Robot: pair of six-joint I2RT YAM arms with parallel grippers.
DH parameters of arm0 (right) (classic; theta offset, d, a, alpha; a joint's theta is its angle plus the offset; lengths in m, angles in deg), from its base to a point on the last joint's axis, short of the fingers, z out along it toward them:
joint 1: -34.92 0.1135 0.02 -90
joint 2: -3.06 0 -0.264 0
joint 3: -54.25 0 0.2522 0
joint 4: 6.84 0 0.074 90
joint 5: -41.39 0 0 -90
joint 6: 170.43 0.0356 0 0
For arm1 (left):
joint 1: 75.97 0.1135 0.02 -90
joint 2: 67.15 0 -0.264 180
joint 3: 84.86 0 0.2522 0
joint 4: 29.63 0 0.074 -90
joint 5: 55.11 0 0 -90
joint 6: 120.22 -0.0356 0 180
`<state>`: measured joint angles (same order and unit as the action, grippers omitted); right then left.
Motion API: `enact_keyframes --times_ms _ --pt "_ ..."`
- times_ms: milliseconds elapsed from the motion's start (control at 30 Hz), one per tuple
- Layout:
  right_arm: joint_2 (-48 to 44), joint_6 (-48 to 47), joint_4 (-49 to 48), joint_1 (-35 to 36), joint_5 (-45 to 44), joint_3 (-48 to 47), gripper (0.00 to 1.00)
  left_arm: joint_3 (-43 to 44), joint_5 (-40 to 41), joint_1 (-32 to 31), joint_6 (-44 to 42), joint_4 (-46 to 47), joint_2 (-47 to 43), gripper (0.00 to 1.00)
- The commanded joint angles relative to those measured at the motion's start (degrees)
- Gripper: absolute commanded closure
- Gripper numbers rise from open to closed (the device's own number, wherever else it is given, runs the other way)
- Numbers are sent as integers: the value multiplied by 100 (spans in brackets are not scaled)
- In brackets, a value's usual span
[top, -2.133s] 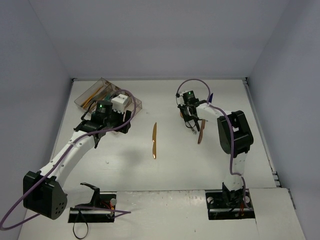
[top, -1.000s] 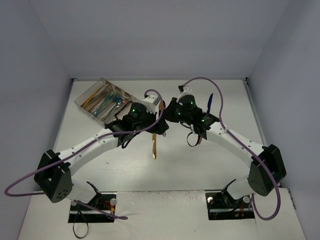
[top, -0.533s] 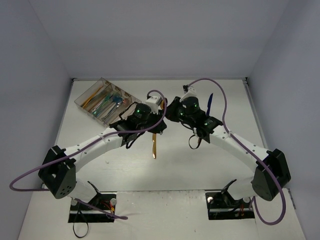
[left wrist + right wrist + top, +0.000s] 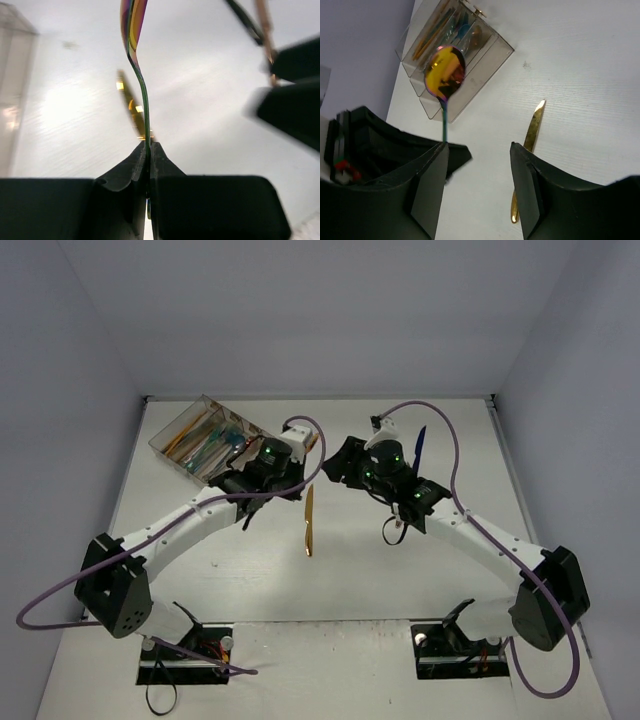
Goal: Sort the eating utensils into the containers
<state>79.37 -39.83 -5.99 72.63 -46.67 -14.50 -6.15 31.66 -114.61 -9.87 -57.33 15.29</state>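
My left gripper [image 4: 148,146] is shut on the thin handle of an iridescent pink spoon [image 4: 132,22], which stands up from the jaws. The right wrist view shows the same spoon [image 4: 445,70] with its bowl in front of the clear divided tray [image 4: 487,62]. My right gripper [image 4: 479,175] is open beside that handle, with nothing between its fingers. From above, the left gripper [image 4: 297,482] and right gripper [image 4: 336,468] hang a little apart over the table's middle. A gold knife [image 4: 308,522] lies flat below them. The tray [image 4: 165,443] at the back left holds several utensils.
A blue utensil [image 4: 420,450] lies at the back right, behind the right arm. A thin copper utensil [image 4: 265,30] lies near the right gripper. Purple cables loop over both arms. Walls close the table on three sides.
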Motion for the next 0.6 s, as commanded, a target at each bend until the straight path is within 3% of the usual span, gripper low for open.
enact_keyframes --times_ms 0,300,567 --pt "-565 -454 -42 -214 -547 121 50 361 263 874 -1139 -510 -324 100" --pt "-1288 -756 383 -1091 -449 952 49 1033 -40 2758 -3486 -885 621 100" --pt "-1329 -865 465 -1157 -247 1292 49 2100 -291 3407 -4460 -1275 1969 100"
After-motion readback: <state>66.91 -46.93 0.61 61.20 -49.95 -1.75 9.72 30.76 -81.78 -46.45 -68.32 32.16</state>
